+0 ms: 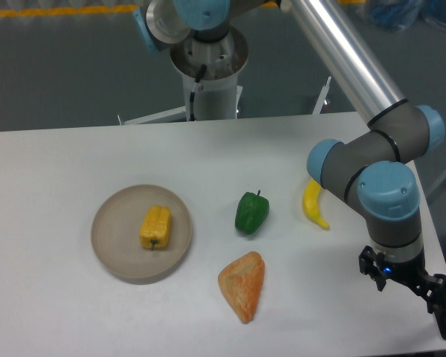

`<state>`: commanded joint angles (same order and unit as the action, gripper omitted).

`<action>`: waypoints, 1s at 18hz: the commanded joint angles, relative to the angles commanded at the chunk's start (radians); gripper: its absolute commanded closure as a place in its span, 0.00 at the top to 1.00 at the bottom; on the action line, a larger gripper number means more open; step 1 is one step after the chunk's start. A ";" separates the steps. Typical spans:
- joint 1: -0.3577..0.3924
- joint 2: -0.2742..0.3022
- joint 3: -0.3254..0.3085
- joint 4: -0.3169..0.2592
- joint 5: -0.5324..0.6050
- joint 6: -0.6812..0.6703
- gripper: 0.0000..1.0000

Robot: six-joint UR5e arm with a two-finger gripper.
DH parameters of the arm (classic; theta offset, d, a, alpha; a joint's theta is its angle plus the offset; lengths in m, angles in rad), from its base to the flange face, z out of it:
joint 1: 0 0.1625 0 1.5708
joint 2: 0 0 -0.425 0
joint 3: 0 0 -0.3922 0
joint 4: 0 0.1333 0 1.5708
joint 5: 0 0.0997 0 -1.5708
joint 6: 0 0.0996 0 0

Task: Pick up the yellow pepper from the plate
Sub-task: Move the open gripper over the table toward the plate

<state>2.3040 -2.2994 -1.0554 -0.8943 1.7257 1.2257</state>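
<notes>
End effector (406, 280) hung at the desk's (59, 312) right edge — grip state I couldn't tell — well apart from the yellow pepper (155, 227) on the plate (111, 245); green pepper (251, 212) between.

No text, label, brand, number or sign can be read anywhere in this view. The arm (372, 141), the plate (111, 249) and the bench (74, 156) all show only plain surfaces.

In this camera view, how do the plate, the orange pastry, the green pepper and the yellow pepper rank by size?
Largest to smallest as they look:
1. plate
2. orange pastry
3. green pepper and yellow pepper: these two look about alike, so I won't rank them.
</notes>
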 joint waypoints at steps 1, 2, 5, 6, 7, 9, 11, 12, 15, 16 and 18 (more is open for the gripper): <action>0.000 0.002 -0.003 0.002 0.000 0.000 1.00; 0.000 0.003 -0.003 0.000 0.000 0.000 1.00; -0.018 0.006 -0.012 0.000 0.000 0.000 1.00; -0.020 0.011 -0.015 0.000 0.003 -0.003 1.00; -0.020 0.021 -0.026 0.000 0.005 -0.005 1.00; -0.025 0.047 -0.043 -0.005 0.005 -0.014 1.00; -0.032 0.086 -0.080 -0.008 0.003 -0.043 1.00; -0.041 0.110 -0.103 -0.011 0.003 -0.051 1.00; -0.051 0.230 -0.242 -0.032 -0.006 -0.122 1.00; -0.067 0.282 -0.288 -0.072 -0.011 -0.167 1.00; -0.092 0.359 -0.348 -0.165 -0.034 -0.301 1.00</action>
<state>2.2122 -1.9409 -1.4033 -1.0594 1.6922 0.9244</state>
